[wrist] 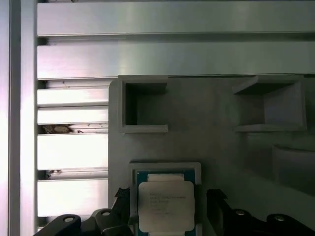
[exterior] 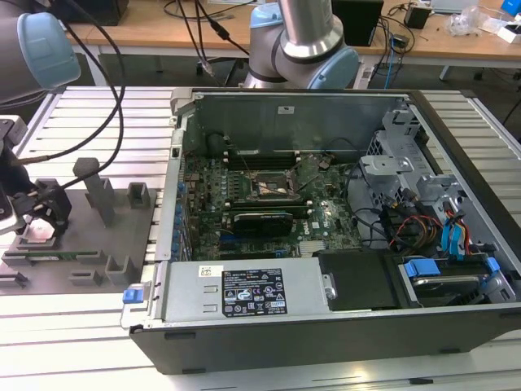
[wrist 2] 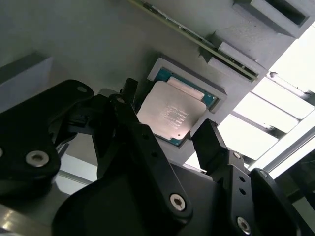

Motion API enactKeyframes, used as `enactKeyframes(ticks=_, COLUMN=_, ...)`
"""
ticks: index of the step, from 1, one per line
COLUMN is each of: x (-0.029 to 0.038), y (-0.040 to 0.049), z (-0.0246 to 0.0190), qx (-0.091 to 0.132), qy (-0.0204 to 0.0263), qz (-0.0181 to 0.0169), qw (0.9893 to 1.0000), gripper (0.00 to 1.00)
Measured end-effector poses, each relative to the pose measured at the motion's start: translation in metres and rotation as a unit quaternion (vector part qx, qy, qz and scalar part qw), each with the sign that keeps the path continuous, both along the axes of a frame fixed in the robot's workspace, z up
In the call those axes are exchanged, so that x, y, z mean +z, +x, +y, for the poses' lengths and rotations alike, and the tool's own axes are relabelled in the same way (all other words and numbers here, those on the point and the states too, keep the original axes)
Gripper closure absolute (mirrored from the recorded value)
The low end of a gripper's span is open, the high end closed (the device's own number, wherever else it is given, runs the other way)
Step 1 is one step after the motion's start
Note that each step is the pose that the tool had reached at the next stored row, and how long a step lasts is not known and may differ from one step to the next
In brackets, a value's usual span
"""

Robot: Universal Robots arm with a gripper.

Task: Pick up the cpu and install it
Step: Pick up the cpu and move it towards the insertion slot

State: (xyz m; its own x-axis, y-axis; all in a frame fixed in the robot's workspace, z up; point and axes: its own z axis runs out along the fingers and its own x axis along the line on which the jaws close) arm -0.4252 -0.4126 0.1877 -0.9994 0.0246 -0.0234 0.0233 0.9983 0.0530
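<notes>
The cpu is a small square chip with a pale silvery top on a green base. It lies flat in a raised square pocket of the grey fixture plate. In both wrist views my gripper is open just above it, one black finger on each side of the pocket and a gap between each finger and the chip. In the first wrist view the cpu sits between the fingers. At the exterior view's left, the gripper hangs over the cpu on the plate.
The open computer case stands at the exterior view's right of the plate, with an open socket on its motherboard. A thin green memory stick lies along the plate beside the pocket. Upright grey holders rise from the plate. Cables hang by the arm.
</notes>
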Motion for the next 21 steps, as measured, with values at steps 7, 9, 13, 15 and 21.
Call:
enactKeyframes(ticks=7, x=-0.0034, y=-0.0017, z=0.0009, qx=0.002, qy=0.0001, qz=-0.0001, qw=1.0000, gripper=0.27)
enactKeyframes(ticks=9, x=-0.0035, y=-0.0022, z=0.0011, qx=0.002, qy=0.0001, qz=-0.0001, qw=1.0000, gripper=0.27)
enactKeyframes(ticks=13, x=-0.0035, y=-0.0039, z=0.0013, qx=-0.019, qy=0.0001, qz=-0.0001, qw=0.9998, gripper=0.27)
enactKeyframes(ticks=15, x=-0.0035, y=-0.0039, z=0.0013, qx=-0.021, qy=0.0001, qz=-0.0001, qw=0.9998, gripper=0.27)
enactKeyframes(ticks=21, x=-0.0020, y=-0.0037, z=0.0014, qx=-0.021, qy=0.0001, qz=-0.0001, qw=0.9998, gripper=0.27)
